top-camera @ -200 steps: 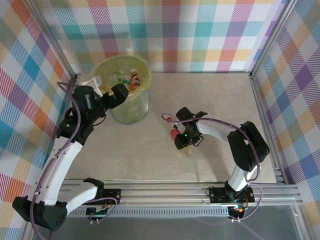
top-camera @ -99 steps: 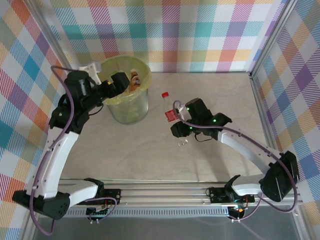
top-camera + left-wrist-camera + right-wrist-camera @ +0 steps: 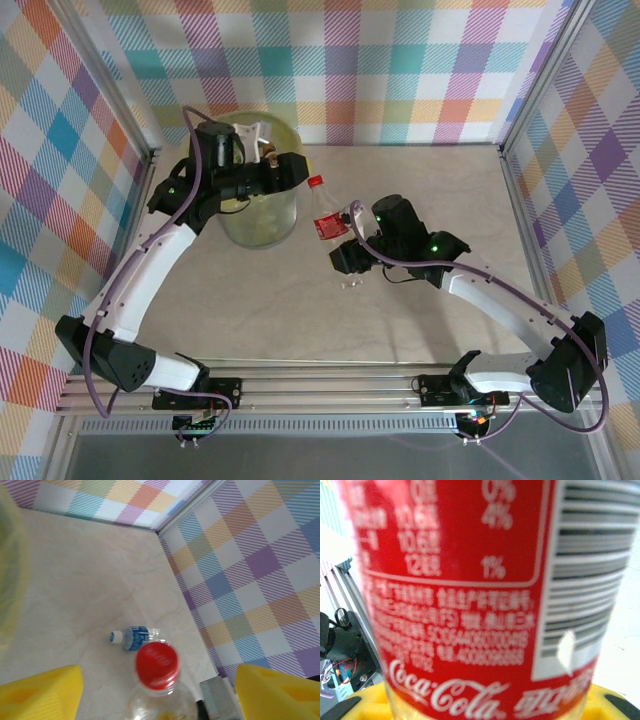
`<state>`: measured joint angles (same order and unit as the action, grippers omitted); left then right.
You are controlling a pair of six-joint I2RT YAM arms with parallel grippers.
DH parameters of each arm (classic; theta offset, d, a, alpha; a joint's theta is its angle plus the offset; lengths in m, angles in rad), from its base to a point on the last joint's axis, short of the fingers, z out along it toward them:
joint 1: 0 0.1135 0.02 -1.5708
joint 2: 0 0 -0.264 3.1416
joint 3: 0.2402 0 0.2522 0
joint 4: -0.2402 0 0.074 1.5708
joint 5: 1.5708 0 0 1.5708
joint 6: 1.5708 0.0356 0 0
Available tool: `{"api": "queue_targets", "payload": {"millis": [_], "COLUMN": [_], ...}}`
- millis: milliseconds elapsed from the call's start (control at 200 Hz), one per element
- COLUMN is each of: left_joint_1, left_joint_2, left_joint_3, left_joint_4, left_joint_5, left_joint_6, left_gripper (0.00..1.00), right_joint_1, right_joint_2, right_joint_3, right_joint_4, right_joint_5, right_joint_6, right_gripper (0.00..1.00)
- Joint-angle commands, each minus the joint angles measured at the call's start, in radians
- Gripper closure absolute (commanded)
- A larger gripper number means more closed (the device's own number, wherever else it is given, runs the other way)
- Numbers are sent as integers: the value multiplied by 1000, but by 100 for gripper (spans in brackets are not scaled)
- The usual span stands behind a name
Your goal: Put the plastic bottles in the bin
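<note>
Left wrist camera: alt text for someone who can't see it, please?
A clear bottle with a red cap rises at bottom centre, framed by two wide-apart yellow fingers. Beyond, a small blue-labelled bottle lies on a pale table beside a checked wall.

Pale marbled tabletop (image 3: 450, 190), pastel plaid walls (image 3: 400, 70) on three sides, aluminium rail (image 3: 340, 385) along near edge

You've got the right gripper (image 3: 338, 240) clamped on a red-label bottle (image 3: 326, 222) w/ red cap, just beside the bin (image 3: 262, 228). Your left gripper (image 3: 288, 170) sits over the bin's rim, nr that cap.
</note>
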<state>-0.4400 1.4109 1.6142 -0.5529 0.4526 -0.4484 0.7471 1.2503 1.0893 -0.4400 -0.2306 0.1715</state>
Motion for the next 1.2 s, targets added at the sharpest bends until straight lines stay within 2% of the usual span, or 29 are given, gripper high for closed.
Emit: {"api": "queue_targets", "payload": {"millis": [0,330,540,690,805,875,950,1060,1145,1200], "left_joint_1": [-25,-72,-81,-82,-82,-82,-82,-82,-82,-80], "left_joint_2": [38,86,90,83,73,60,38,-11,-50,-80], "left_joint_3": [57,78,72,62,47,33,8,-28,-44,-57], "left_joint_4": [-41,-88,-73,-54,-30,-10,25,87,127,162], "left_joint_5": [5,-19,-22,-36,-60,-91,-130,-199,-274,-328], "left_joint_6": [45,73,58,44,33,19,2,-24,-29,-23], "left_gripper": [25,36,61,71,83,89,95,100,100,100], "right_joint_1": [17,32,36,40,41,41,42,41,41,41], "right_joint_2": [13,19,34,43,47,49,52,56,39,18], "right_joint_3": [49,76,87,89,93,96,106,131,139,139], "right_joint_4": [39,31,25,16,12,9,-1,-31,-37,-35], "right_joint_5": [-21,5,14,26,34,36,44,61,69,78], "right_joint_6": [-13,-30,-38,-42,-43,-42,-40,-44,-50,-50], "right_gripper": [62,61,61,61,58,52,40,13,2,0]}}
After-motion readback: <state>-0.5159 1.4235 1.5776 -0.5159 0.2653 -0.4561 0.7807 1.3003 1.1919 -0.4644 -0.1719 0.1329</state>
